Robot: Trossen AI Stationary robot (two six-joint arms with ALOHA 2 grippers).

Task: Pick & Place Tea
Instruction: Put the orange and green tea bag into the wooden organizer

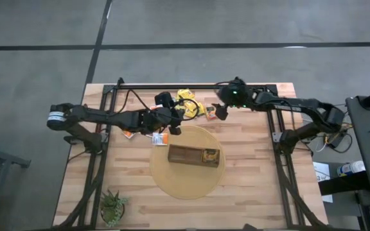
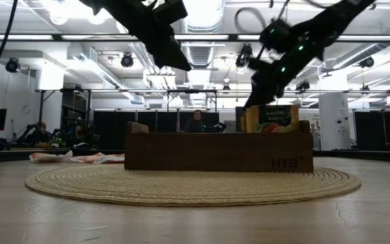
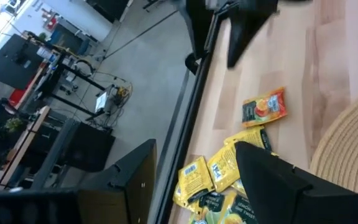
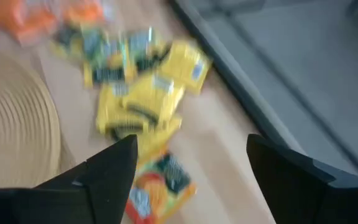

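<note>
A pile of tea sachets is seen near the far edge of the wooden counter, just past the round woven mat. In the pile, yellow sachets are mixed with darker ones. One sachet with orange fruit on it is seen lying alone on the wood, a little apart from the pile. More sachets, orange and white, are seen on the counter by the left side of the mat.

A long brown box is seen on the mat. At its right end, a few sachets are stood up inside one compartment.

The left gripper is held above the counter, between the pile and the far edge of the mat. Its jaws are partly open and nothing is held in them.

The right gripper is held above the counter, just to the right of the pile. Its jaws are partly open too, and nothing is seen between them. The lone fruit sachet is seen close under them in the right wrist view.

A small green potted plant is seen at the near left corner of the counter.
</note>
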